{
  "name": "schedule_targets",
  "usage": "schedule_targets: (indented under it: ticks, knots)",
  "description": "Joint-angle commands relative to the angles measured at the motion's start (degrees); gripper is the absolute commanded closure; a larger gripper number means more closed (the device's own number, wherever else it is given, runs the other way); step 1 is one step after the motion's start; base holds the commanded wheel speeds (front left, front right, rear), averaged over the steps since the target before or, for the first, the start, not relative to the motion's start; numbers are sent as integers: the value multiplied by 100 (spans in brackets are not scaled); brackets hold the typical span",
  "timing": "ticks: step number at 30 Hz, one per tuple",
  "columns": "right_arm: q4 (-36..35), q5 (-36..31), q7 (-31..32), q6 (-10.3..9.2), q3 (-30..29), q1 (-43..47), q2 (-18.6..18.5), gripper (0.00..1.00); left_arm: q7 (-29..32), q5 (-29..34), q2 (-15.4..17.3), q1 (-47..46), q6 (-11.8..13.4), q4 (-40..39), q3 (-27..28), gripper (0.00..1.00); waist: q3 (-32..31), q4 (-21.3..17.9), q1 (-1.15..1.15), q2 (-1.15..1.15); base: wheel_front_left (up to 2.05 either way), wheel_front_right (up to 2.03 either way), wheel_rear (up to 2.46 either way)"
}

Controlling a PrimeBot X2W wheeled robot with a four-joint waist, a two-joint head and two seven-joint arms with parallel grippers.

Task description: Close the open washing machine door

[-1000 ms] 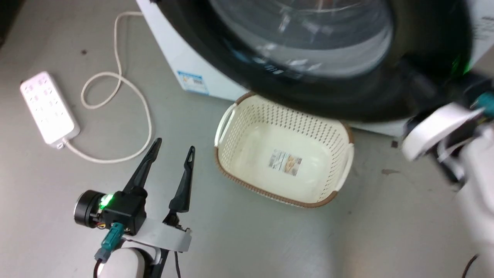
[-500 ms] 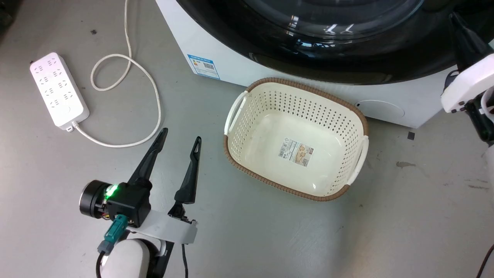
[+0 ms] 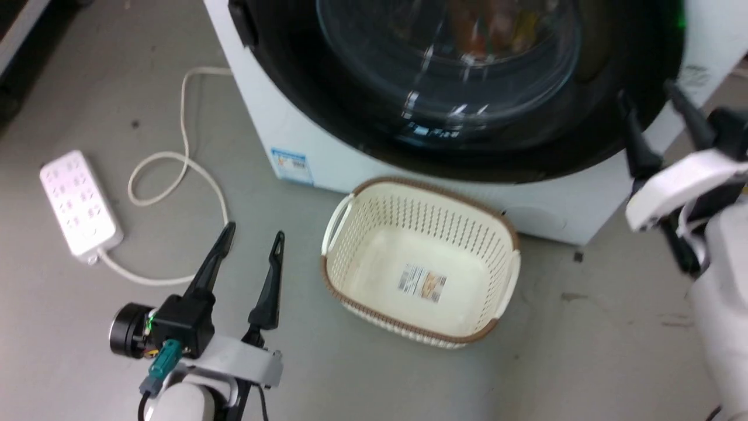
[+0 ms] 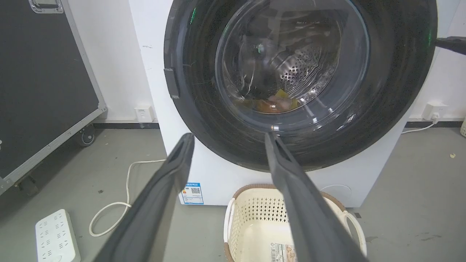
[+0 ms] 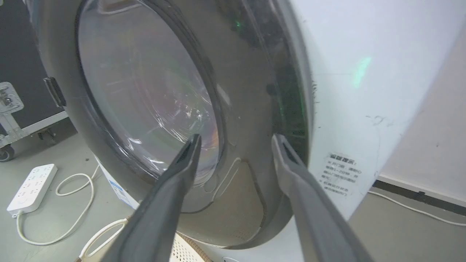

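Note:
The washing machine door (image 3: pixel 444 146), glossy black rim around a clear glass bowl, lies against the front of the white washing machine (image 3: pixel 263 117). In the left wrist view the door (image 4: pixel 298 145) looks flush, and the steel drum and some orange and yellow cloth show through the glass. My right gripper (image 3: pixel 646 93) is open beside the door's right rim, its fingertips close to the rim (image 5: pixel 236 137); touching or apart, I cannot tell. My left gripper (image 3: pixel 252 231) is open and holds nothing, well above the floor to the left of the basket.
A cream basket (image 3: pixel 421 269) with a brown rim stands on the floor right in front of the machine. A white power strip (image 3: pixel 79 204) and its looped cable (image 3: pixel 175 169) lie to the left. A black wheeled case (image 4: pixel 36 72) stands further left.
A second ago the door was blurred and overhung the basket; now it lies back against the machine. The head camera has shifted. My left gripper keeps its pose.

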Motion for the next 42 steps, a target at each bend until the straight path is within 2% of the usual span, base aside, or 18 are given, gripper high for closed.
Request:
schedule_targets:
  ticks: [1,2,3,4,5,6,13,18,27,42]
  knots:
    - [-142,-16,-38,-4,-6,206,61,0,-25,51,-8,88,-24,41,41,0,-365,-243,1,0,0,0,0]
    - [-369,-16,-41,-4,-24,362,113,0,-25,66,-14,132,-24,74,69,0,-464,-309,1,0,0,0,0]
    - [-893,-138,-43,-4,-31,741,180,0,-25,76,-28,210,-24,120,122,0,-623,-442,1,0,0,0,0]
    - [-893,-138,-43,-4,-31,741,180,0,-25,76,-28,210,-24,120,122,0,-623,-442,1,0,0,0,0]
    - [-1407,-294,-44,-4,-22,1179,256,0,-25,101,-33,269,-24,149,172,0,-754,-570,1,0,0,0,0]
    - [-1407,-294,-44,-4,-22,1179,256,0,-25,101,-33,269,-24,149,172,0,-754,-570,1,0,0,0,0]
    - [-2654,-645,-46,-4,-341,2579,747,0,-25,86,-74,469,-18,294,312,0,-1130,-939,1,0,0,0,0]
    - [-3166,-652,-46,-4,-658,3416,1097,0,-25,98,-47,554,-21,439,228,0,-1262,-1067,1,0,0,0,0]
    - [-3531,-591,-46,-4,-700,4323,1263,0,-25,117,-103,717,-23,561,179,0,-1356,-1186,1,0,0,0,0]
    - [-3458,-505,-47,-4,-644,4452,1267,0,-25,174,-193,706,-23,535,260,0,-1369,-1162,1,0,0,0,0]
